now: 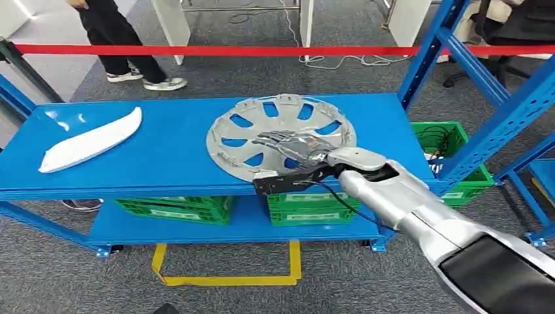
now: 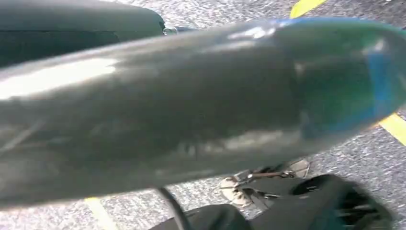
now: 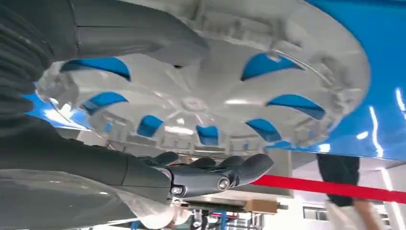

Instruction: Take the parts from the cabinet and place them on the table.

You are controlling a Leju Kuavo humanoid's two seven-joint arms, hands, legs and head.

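Right hand (image 1: 296,146) hovers with fingers spread, holding nothing, directly over the near-right part of the silver wheel cover (image 1: 262,124) lying flat on the blue table (image 1: 163,150), so the part sits just below and ahead; left hand's state cannot be told.

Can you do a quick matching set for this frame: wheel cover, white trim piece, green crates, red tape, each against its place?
Things:
1. wheel cover
2. white trim piece
3. green crates
4. red tape

Places:
A. lower shelf, under the blue top
B. stretched across the floor area behind the shelf
C. left part of the blue top
D. under the right hand

Pairs: 1-D, 2-C, 3-A, 4-B
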